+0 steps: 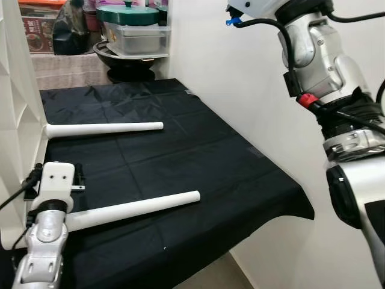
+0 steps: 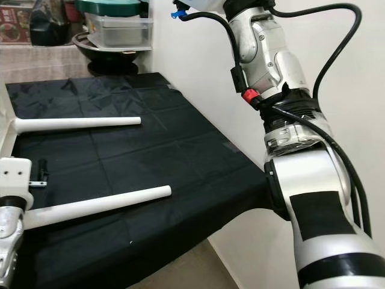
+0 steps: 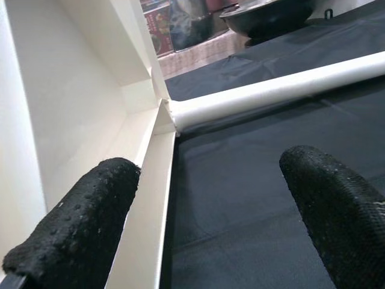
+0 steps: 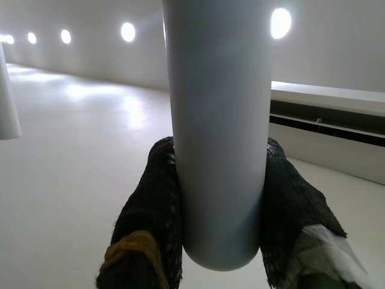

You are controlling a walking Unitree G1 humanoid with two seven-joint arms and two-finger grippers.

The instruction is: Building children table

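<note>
A white tabletop (image 1: 15, 120) is stood on its edge along the left side of the left eye view, presumably so that its underside faces outward and legs can be fitted sideways. It is rested on a black cloth (image 1: 180, 150) spread across the middle of the frame, which probably protects the parts.

Two white legs are already seated in the tabletop and held out level over the cloth: a far leg (image 1: 102, 128) at centre left and a near leg (image 1: 132, 208) lower down, its root hidden behind the left arm.

The right arm (image 2: 283, 108) is raised along the right edge of the right eye view, its hand out of frame at the top. In the right wrist view, a third leg (image 4: 216, 132) is clamped between the pads of the right gripper (image 4: 219, 198), near the leg's rounded end, most likely so the tabletop it is already fitted to can be turned or steadied.

At lower left, the left gripper (image 3: 210, 211) is held spread beside the tabletop's rim with nothing between its fingers (image 3: 84, 217), seemingly ready to steady the panel.

A black finger of the left gripper is seen over the cloth just beside the left wrist.
</note>
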